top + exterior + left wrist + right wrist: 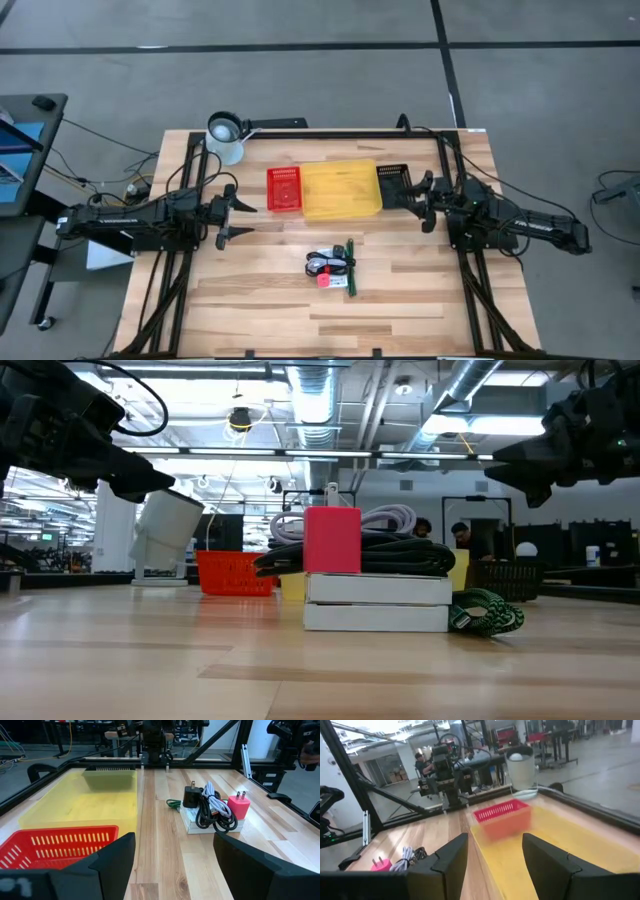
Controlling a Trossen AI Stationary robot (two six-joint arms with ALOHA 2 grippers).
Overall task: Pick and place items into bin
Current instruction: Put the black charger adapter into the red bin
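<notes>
Stacked near the table's [250, 320] front edge, the white packet [377, 603] carries the coiled cable [325, 261] and pink plug [332, 541], while both arms stretch level, left end effector [238, 217] and right end effector [420, 200] spread, flanking the bins [340, 189].

Robotics lab or industrial workshop. Light wooden plank table [400, 300] in a black metal frame [330, 133] stands on a grey concrete floor [300, 60]. Exposed silver ceiling ducts [320, 390] and strip lights overhead. Further black workbenches [600, 575] and 2 seated people [440, 530] behind.
</notes>
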